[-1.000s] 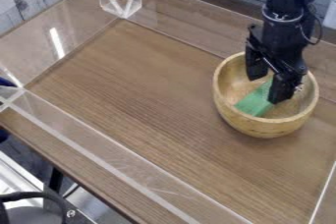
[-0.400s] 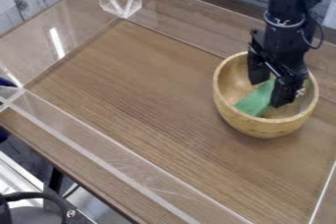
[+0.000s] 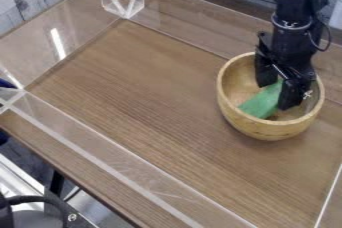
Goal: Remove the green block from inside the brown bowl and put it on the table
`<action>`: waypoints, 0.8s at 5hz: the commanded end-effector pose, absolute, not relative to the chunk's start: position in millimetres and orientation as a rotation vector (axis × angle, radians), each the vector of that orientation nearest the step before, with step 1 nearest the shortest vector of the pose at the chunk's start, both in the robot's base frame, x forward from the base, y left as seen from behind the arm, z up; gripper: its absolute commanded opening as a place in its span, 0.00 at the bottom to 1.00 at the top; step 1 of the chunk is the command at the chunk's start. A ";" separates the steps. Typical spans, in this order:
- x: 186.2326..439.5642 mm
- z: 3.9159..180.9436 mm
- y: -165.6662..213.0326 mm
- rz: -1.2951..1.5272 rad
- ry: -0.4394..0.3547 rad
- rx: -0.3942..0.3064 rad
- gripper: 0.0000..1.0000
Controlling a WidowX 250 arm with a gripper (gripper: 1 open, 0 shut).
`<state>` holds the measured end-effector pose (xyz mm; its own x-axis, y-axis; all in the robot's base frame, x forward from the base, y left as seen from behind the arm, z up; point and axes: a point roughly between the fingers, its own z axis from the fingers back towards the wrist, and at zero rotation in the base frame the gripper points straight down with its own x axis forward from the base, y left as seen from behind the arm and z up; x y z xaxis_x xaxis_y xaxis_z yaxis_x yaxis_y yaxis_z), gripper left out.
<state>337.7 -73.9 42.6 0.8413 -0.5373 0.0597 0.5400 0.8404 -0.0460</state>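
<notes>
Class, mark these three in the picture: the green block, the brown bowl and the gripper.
green block [image 3: 259, 102]: camera view, on its visible lower-left end.
brown bowl [image 3: 261, 129]: camera view, on the near outer wall.
gripper [image 3: 286, 89]: camera view, midway between its open fingertips, inside the bowl.

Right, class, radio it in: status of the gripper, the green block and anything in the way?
Gripper open, down inside the brown bowl. Green block in the bowl, at the fingertips, not lifted. Table beside the bowl bare; nothing blocking.
</notes>
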 end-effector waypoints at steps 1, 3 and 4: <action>351.0 57.0 -78.4 -0.575 -0.106 -0.062 1.00; 356.6 47.5 -79.6 -0.573 -0.094 -0.066 1.00; 357.3 44.5 -78.3 -0.567 -0.090 -0.068 1.00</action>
<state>345.5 -76.6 29.6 0.8417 -0.5378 0.0472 0.5399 0.8397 -0.0590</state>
